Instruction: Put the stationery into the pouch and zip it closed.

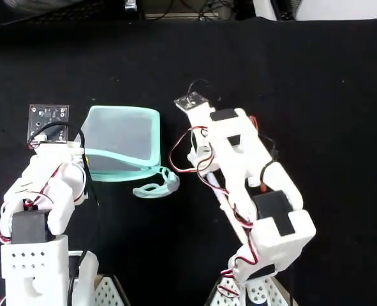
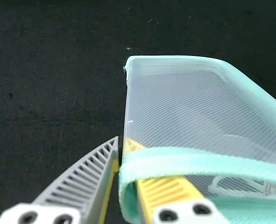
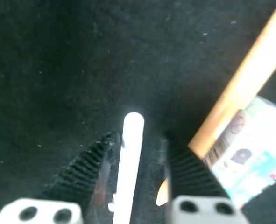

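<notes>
While left tool (image 2: 121, 141) tight on ribbed translucent pouch (image 2: 184, 107), right tool (image 3: 138, 137) wide around smooth white pen (image 3: 132, 123).

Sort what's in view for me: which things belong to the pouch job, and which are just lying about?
Job: mint pouch, gripped at its rim by the left gripper; white pen between the fingers of the right gripper; wooden pencil; labelled packet, probably stationery.
Lying about: cables beyond the black table.
</notes>
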### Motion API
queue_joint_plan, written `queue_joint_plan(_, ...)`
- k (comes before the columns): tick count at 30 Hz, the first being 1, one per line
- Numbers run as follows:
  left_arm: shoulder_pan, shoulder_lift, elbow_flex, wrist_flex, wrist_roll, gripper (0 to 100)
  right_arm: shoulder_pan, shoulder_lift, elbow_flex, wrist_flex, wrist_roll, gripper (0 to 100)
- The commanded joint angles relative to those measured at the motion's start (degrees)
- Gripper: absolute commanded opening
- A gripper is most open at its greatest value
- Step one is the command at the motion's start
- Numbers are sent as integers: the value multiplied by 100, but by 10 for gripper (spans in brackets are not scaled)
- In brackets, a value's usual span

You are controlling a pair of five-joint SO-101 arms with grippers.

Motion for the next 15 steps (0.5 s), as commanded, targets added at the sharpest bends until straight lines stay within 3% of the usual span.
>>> queue_joint_plan(1,48,9,-22,-114,9,29,-62,101,-180,0,158,163)
queue_joint_plan(9,48,9,-22,-114,9,29,-53,980,-936,9,158,141)
queue_joint_plan(12,48,9,-22,-114,9,29,-26,1112,-1051,-9,167,4)
queue_joint_plan(15,48,9,-13,-114,9,29,-35,875,-963,35,167,14)
